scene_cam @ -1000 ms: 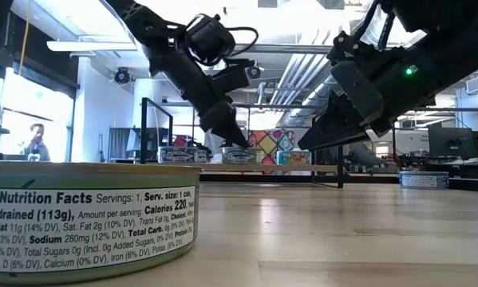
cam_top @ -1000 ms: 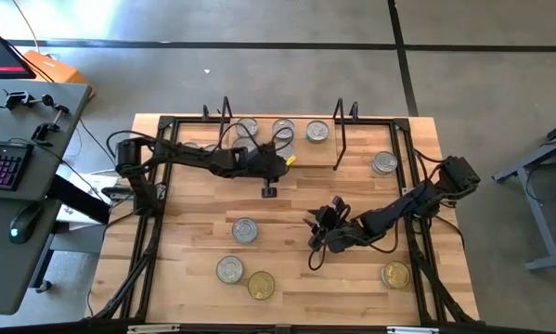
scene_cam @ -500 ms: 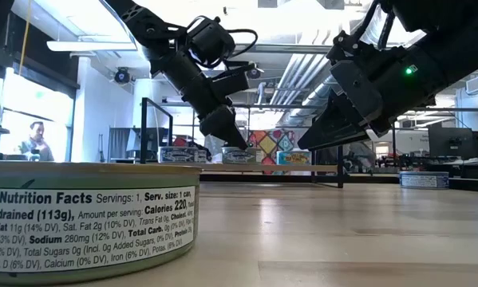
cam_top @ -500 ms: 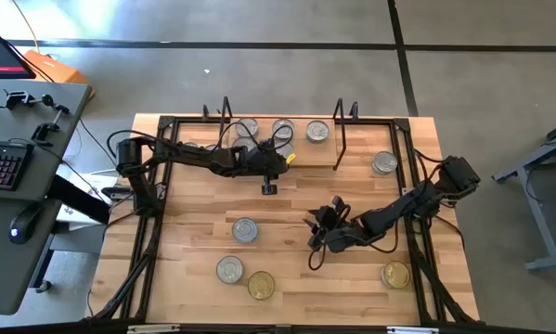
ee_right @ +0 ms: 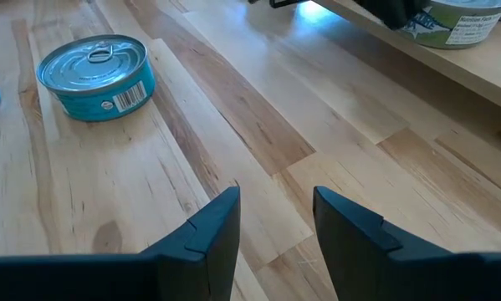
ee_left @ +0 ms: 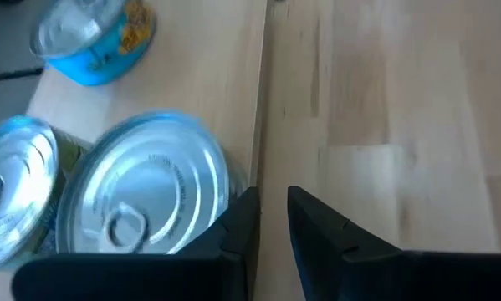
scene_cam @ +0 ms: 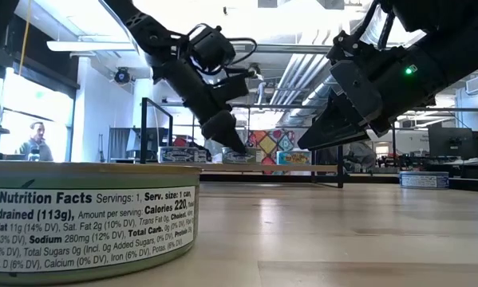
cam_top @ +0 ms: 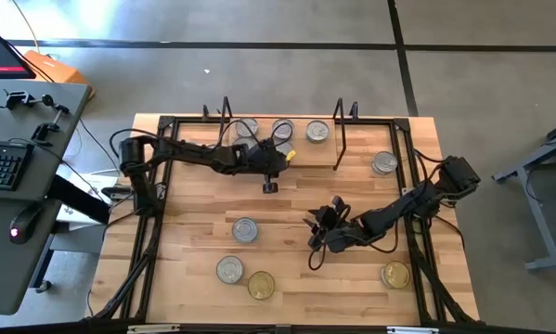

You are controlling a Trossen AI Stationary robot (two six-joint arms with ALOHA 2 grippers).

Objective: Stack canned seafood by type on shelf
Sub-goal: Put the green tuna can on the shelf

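The shelf (cam_top: 301,144) is a light-wood board between black wire frames at the table's far edge, and five silver-lidded tins (cam_top: 316,132) rest flat on it. My left gripper (cam_top: 279,154) hangs at the shelf's near edge, its fingers (ee_left: 317,226) a narrow gap apart with nothing between them. A silver-lidded tin (ee_left: 150,196) lies right beside one finger. My right gripper (cam_top: 313,243) hovers open over bare table at mid-right, a teal-labelled tin (ee_right: 95,73) ahead of it. More tins (cam_top: 229,270) lie flat on the table. My left gripper has the outer side of one finger (ee_left: 240,224) right at the side wall (ee_left: 227,191) of the silver-lidded tin on the shelf. I cannot tell whether it touches. The fingers come slanting down from the table's left and near side. The tin rests flat on the board.
Gold-lidded tins lie near the front (cam_top: 261,285) and at front right (cam_top: 395,275). A silver tin (cam_top: 384,163) sits right of the shelf's wire frame (cam_top: 338,139). A large tin (scene_cam: 91,219) fills the low view's near left. A desk with keyboard stands left of the table.
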